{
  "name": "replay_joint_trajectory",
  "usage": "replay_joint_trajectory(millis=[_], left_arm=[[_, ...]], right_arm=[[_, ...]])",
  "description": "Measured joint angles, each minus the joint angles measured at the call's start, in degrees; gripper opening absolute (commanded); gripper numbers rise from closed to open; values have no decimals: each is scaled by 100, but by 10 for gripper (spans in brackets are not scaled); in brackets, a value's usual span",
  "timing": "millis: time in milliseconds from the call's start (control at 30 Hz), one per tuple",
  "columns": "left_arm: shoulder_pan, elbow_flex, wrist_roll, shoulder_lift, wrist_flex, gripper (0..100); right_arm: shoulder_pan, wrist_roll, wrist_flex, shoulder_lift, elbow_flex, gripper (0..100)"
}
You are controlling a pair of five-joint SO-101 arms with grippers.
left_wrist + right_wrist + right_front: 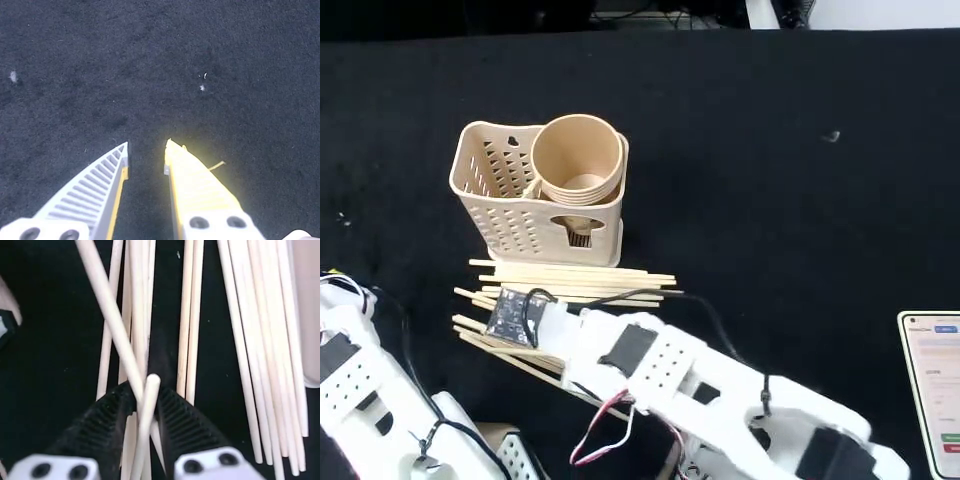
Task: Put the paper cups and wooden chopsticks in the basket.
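Observation:
A cream slotted basket stands on the black table and holds stacked paper cups. In front of it lies a loose pile of wooden chopsticks. My right gripper sits over the pile's left end. In the right wrist view its black fingers are shut on a chopstick, with other chopsticks spread on the cloth around it. My left gripper hovers open over bare black cloth, nothing between its fingers. The left arm rests at the front left corner.
A phone lies at the right edge of the table. Cables hang from the right arm near the front edge. The basket wall shows pale at the edge of the right wrist view.

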State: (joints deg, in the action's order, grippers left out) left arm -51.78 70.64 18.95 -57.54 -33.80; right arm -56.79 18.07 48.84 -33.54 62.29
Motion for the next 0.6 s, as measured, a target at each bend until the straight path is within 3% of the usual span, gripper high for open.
replay_joint_trajectory(millis=[233,400,600], left_arm=[[0,0,0,0,0,127],[0,0,0,0,0,127],[0,0,0,0,0,127]], right_arm=[[35,123,167,-527,-105,17],[35,114,-299,-571,255,83],[35,123,-404,-571,510,11]])
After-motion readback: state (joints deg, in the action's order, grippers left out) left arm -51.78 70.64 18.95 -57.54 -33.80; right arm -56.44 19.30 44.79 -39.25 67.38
